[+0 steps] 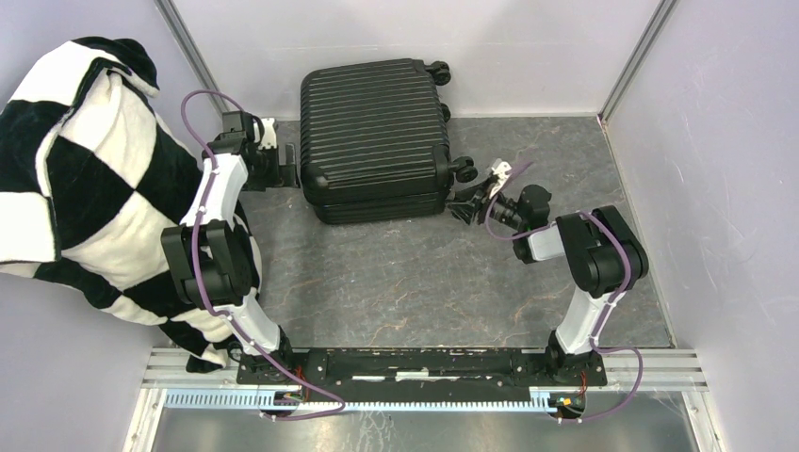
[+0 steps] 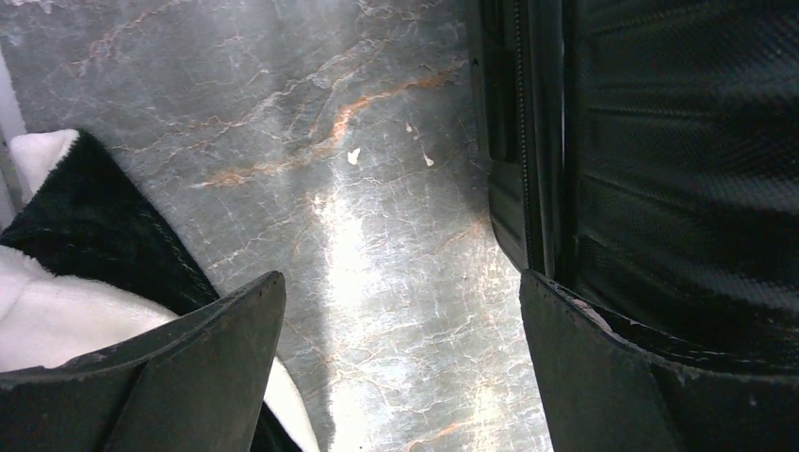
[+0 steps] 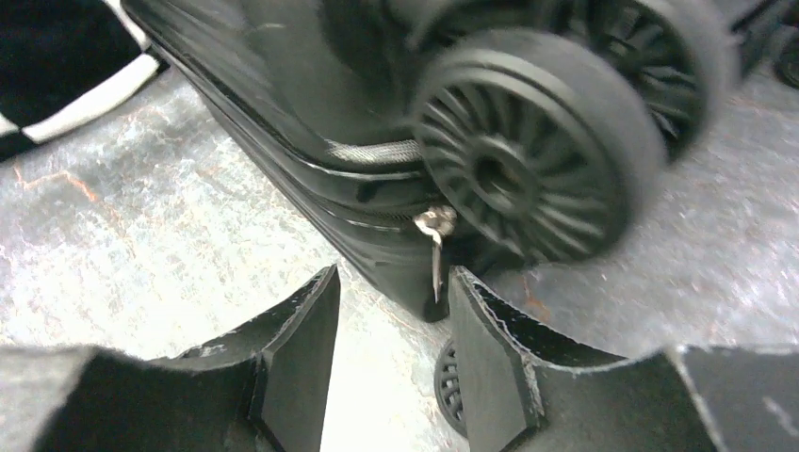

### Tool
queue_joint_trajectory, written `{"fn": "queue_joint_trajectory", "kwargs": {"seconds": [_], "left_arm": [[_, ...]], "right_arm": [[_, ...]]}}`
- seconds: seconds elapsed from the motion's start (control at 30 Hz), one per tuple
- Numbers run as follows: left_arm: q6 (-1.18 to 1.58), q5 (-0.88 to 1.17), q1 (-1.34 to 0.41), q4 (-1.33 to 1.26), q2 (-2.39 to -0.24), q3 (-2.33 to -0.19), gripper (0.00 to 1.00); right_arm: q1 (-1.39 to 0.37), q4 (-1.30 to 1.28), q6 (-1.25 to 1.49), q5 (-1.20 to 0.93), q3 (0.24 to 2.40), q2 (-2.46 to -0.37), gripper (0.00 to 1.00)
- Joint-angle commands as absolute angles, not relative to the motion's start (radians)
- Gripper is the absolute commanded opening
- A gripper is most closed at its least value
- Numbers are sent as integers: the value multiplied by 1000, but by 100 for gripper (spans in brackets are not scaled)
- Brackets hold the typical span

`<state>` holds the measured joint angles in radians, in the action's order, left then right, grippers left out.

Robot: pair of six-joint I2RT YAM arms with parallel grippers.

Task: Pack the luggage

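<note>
Far to the left of the suitcase (image 1: 377,132), a black-and-white checkered blanket (image 1: 85,169) lay heaped against the side wall, spilling down past the left arm. The left gripper (image 1: 275,162) sat just beside the suitcase's left edge, its claw released and spread wide with only bare table (image 2: 358,188) between the fingers (image 2: 217,367). In the left wrist view one finger stood close against the ribbed shell, while blanket pile showed behind the other. The suitcase itself lay flat and closed on the grey marbled table, toward the far wall, with its ribbed shell up and its caster wheels on its right side. At the suitcase's near right corner, the right gripper (image 1: 468,202) pointed in at the wheels. Its claw stood partly apart and clamped on nothing. In the right wrist view a small metal zipper pull (image 3: 435,235) hung from the suitcase's seam beside a caster wheel (image 3: 528,160), dangling down into the gap close to one fingertip (image 3: 471,311). Whether it touched that finger could not be told.
</note>
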<state>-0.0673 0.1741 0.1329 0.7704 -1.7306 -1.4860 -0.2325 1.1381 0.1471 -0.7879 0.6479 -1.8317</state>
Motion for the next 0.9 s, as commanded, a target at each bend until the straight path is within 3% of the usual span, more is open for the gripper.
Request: {"fn": "queue_joint_trajectory", "kwargs": {"seconds": [0.0,0.2,0.4,0.87], "left_arm": [[-8,158,147,742,-1688,-1533,100],[-3,164,161,730,-1685,-1525,100],[-4,238,167,754,-1665,-1543,100],[-6,239,168,764,-1675,-1548,100]], "right_arm": [[-159,1384,330,-729,585,-1809,53],[-128,1223,326,-589,577,-1818,58],[-129,1242,280,-703,634,-1868,64],[-125,1385,444,-968,859,-2088,61]]}}
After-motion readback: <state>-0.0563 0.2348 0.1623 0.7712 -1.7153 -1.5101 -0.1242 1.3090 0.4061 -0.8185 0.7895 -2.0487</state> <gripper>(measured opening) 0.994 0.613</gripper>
